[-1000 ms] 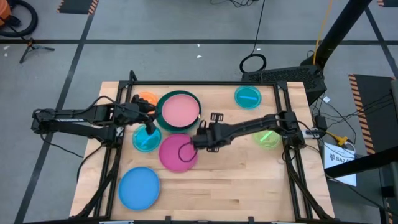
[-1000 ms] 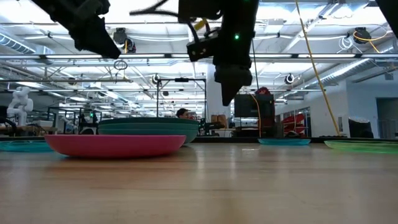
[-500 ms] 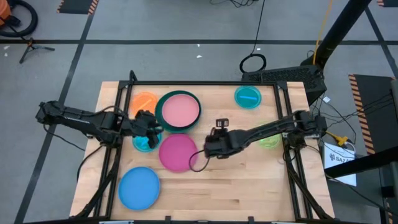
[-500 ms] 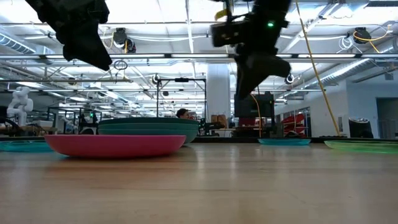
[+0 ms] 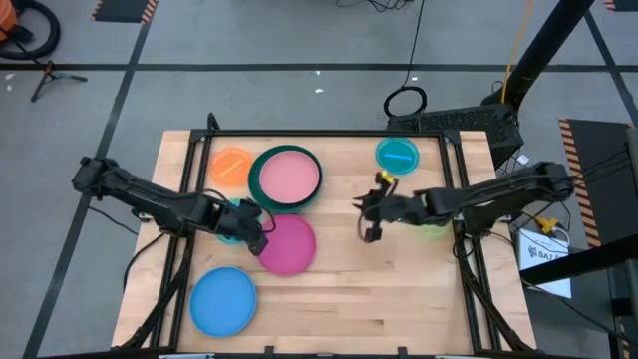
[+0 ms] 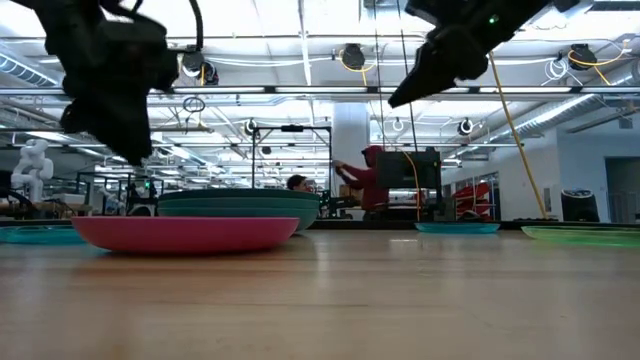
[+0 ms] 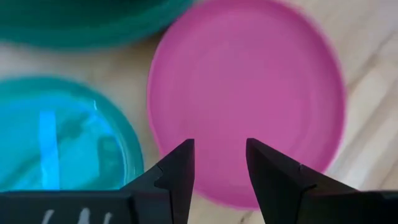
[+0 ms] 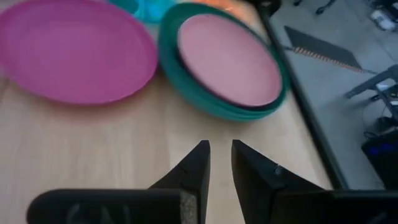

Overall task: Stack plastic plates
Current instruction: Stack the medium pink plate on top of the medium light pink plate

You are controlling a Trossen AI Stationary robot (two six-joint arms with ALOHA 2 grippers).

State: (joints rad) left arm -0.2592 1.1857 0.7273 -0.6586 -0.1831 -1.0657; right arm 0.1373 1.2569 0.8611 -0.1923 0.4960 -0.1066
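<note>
The magenta plate (image 5: 291,245) lies flat on the table's middle, also seen in the left wrist view (image 7: 249,87) and the low view (image 6: 185,233). Behind it, the pink plate (image 5: 290,176) rests inside the stacked teal and dark green plates (image 5: 257,183). My left gripper (image 5: 261,237) (image 7: 217,168) hovers open over the magenta plate's left edge, clear of it (image 6: 135,155). My right gripper (image 5: 371,215) (image 8: 221,162) hangs above bare wood right of the magenta plate, its fingers slightly open, raised well above the table (image 6: 398,98).
A small cyan plate (image 5: 231,227) (image 7: 56,137) sits partly under my left arm. The orange plate (image 5: 231,163), another cyan plate (image 5: 397,155), the lime plate (image 5: 433,227) under my right arm and the blue plate (image 5: 222,300) lie around. A person (image 6: 365,180) moves beyond the table.
My right gripper has left the magenta plate's right edge, swinging toward the table's right edge and rising. My left gripper has moved from beside the teal stack toward the near side and down, arriving above the magenta plate's left edge. The plates have stayed put.
</note>
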